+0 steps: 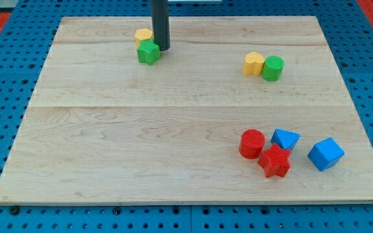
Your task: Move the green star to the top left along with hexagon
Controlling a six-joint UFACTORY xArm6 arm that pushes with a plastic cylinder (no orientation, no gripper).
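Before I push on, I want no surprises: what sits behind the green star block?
Behind the green star block, toward the view's top, a yellow hexagon block touches it. My tip stands at the star's right. The hexagon's lower edge is covered.

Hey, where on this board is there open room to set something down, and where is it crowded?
Free: the whole left half below the green star, and the middle strip between the yellow-green pair and the red cluster. Crowded: top left, where my tip touches the star beside the yellow hexagon; upper right, yellow block against green cylinder; bottom right, red cylinder, red star, two blue blocks.
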